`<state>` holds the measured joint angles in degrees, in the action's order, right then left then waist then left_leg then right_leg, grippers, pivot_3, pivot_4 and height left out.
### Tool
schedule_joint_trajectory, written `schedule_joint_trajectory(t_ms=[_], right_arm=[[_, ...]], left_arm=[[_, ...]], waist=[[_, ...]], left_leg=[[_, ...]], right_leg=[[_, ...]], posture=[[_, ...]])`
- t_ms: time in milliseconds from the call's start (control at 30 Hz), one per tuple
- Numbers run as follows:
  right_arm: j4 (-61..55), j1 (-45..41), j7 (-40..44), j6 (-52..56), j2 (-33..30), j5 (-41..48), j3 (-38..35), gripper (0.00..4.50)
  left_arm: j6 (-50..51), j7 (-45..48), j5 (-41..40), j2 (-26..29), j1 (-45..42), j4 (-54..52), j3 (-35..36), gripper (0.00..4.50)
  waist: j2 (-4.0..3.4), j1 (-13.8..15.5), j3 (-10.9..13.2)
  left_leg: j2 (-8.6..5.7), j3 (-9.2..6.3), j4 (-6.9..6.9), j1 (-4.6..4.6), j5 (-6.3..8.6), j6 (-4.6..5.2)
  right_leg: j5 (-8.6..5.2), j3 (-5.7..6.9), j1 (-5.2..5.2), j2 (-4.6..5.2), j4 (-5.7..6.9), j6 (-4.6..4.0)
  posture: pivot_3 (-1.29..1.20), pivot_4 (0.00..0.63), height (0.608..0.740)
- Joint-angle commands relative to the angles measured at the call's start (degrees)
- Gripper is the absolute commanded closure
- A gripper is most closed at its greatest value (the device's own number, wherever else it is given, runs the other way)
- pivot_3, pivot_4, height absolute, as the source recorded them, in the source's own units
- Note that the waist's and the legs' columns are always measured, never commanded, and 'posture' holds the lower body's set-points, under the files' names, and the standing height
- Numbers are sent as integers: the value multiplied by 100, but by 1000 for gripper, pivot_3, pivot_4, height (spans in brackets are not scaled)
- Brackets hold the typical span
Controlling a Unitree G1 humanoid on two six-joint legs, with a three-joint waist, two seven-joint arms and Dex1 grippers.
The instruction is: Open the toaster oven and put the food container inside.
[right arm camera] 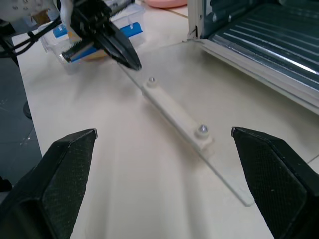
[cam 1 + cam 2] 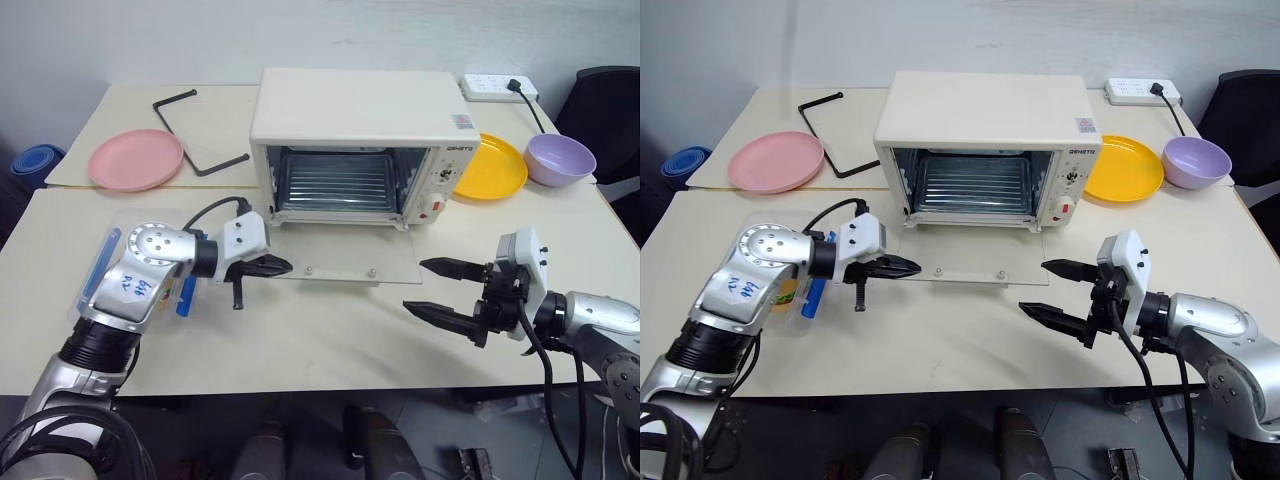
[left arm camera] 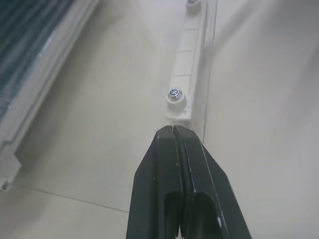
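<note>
Your left gripper (image 2: 268, 267), fingers pressed together and empty, hovers at the toaster oven (image 2: 355, 140) door's handle (image 1: 177, 118); your right gripper (image 2: 440, 290) gapes empty. Sweeping back could knock the food container (image 2: 800, 290) off the surface (image 2: 330, 340) edge.

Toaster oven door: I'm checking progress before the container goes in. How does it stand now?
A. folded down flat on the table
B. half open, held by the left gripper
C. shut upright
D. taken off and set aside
A: the glass door lies flat on the table in front of the toaster oven, leaving its wire rack exposed.
</note>
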<state>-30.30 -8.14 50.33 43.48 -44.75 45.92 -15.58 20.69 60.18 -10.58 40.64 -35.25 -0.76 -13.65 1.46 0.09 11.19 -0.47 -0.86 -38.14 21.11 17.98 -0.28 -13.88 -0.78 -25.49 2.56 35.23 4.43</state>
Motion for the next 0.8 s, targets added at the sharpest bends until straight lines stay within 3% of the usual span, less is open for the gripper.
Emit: schedule_joint_trajectory(t_ms=[33, 300, 367, 467, 567, 800], right_arm=[[-190, -128, -17, -14, -116, 142, -30, 0], [49, -585, 151, -66, -88, 46, 332, 0], [158, -725, 220, -99, -70, 3, 452, 0], [358, -982, 338, -163, -2, -69, 685, 0], [540, -1199, 521, -250, 35, -134, 928, 0], [1142, -1740, 1081, -525, 100, -371, 1373, 0]], left_arm=[[-94, -91, 247, -33, 66, -47, -58, 4479], [159, -470, 357, 72, 586, -664, 283, 4479], [418, -571, 195, 164, 803, -1101, 592, 4479], [1593, -855, -552, 278, 1232, -2192, 1617, 4479], [3121, -1326, -1418, 236, 1581, -3113, 3081, 3896], [6075, -2302, -2380, -415, 2028, -4649, 6210, 1889]], waist=[[0, -3, 0], [0, -17, 0], [-1, -20, 0], [1, -30, 1], [2, -27, 1], [2, -30, 1]], left_leg=[[0, 0, 0, 0, 0, 0], [3, 1, 1, -3, 0, 0], [3, 1, 1, -4, 0, 0], [12, 1, 1, -3, 3, -4], [18, -4, -1, 0, 5, -7], [18, -3, -4, -6, 8, -13]], right_leg=[[0, -1, 0, 0, 0, 0], [0, -18, 0, 7, 1, 0], [0, -31, 0, 8, -1, 0], [0, -56, -2, 11, 15, -1], [0, -59, -5, 10, 20, -1], [-1, -57, -4, -3, 19, -3]], posture=[[0, 150, 740], [0, 150, 740], [0, 150, 740], [0, 150, 740], [0, 150, 740], [0, 150, 740]])
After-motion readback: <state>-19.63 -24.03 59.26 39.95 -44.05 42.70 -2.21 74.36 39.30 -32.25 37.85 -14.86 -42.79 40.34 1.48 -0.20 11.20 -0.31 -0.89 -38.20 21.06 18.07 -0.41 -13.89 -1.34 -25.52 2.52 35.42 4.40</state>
